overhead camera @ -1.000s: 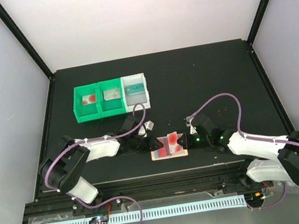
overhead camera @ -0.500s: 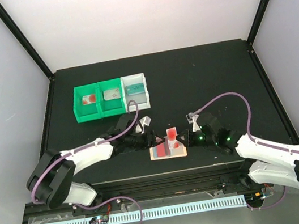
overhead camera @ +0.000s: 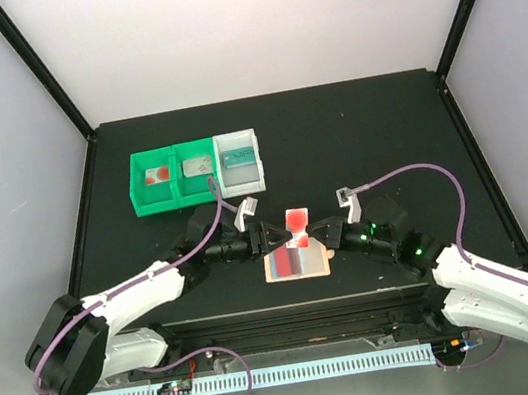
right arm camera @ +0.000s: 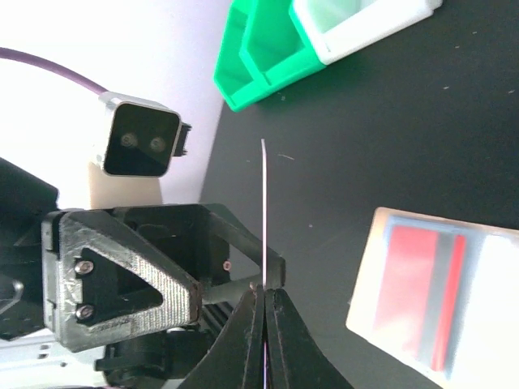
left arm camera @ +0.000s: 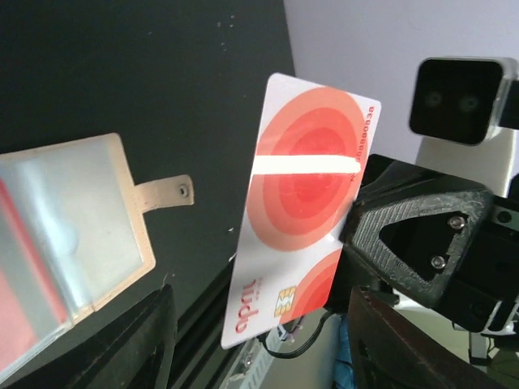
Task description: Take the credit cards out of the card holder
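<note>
Card holder (overhead camera: 297,265) lies open and flat close to the near edge of the worktop (overhead camera: 364,130), about midway along it, with its small tab pointing to the right edge. You can see a red card (right arm camera: 413,284) tucked in one of its blue-grey pockets.

Above the holder and clear of it, the red-pink card (overhead camera: 296,220) stands upright in the air between your two arms. Your right gripper (right arm camera: 265,293) has its fingers pressed together on the card's lower end, pinching it edge-on to its own camera.

Your left gripper (overhead camera: 277,237) faces it from the other side. In the left wrist view its fingers are spread wide, with the lower part of the card between them. Whether either finger touches the card is hard to tell from these angles; it looks as if neither does.

Toward the far-left corner of the worktop sits the row of bins (overhead camera: 175,198): two green compartments and a white one at the right end. Each holds something flat: reddish in the left one, grey in the middle one, teal in the white one.
</note>
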